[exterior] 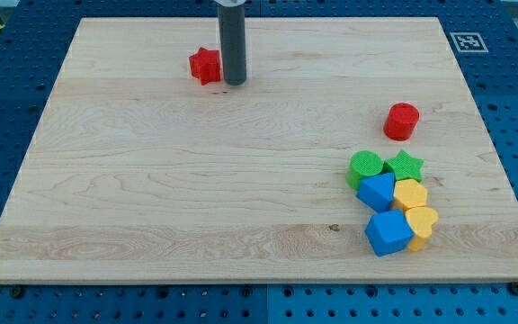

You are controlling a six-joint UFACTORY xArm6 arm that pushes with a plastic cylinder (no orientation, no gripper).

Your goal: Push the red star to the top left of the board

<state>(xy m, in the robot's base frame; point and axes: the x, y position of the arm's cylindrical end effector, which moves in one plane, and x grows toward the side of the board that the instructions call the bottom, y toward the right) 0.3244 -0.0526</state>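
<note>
The red star (204, 65) lies on the wooden board (151, 180) near the view's top, left of centre. My tip (235, 82) is the lower end of the dark rod and stands just to the right of the red star, touching or nearly touching it.
A red cylinder (401, 121) sits at the right. Below it is a tight cluster: green cylinder (364, 168), green star (405, 165), blue block (377, 191), yellow block (411, 193), blue cube (388, 233), yellow heart (421, 220). A marker tag (467, 41) is at the board's top right corner.
</note>
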